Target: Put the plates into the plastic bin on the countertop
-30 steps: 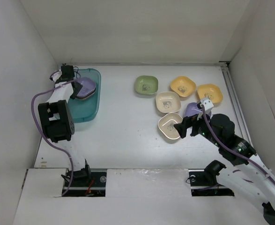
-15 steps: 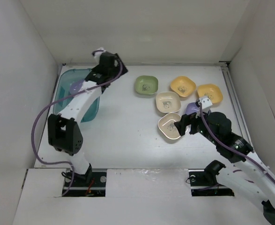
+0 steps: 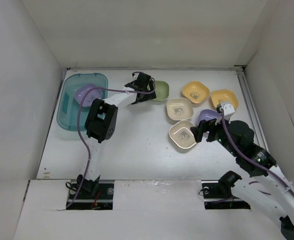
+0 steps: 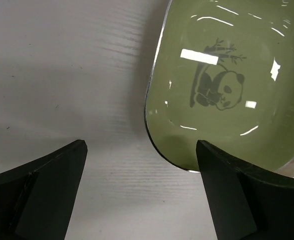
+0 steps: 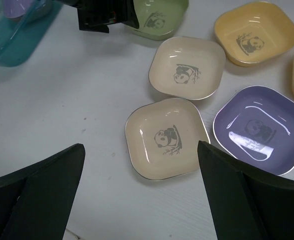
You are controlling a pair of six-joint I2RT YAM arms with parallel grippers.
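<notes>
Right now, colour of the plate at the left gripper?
Green plate, panda print; left wrist view shows it best.

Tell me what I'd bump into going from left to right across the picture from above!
First the plastic bin → green plate → far cream plate → right-hand yellow plate. I skipped whatever overlaps these sideways.
</notes>
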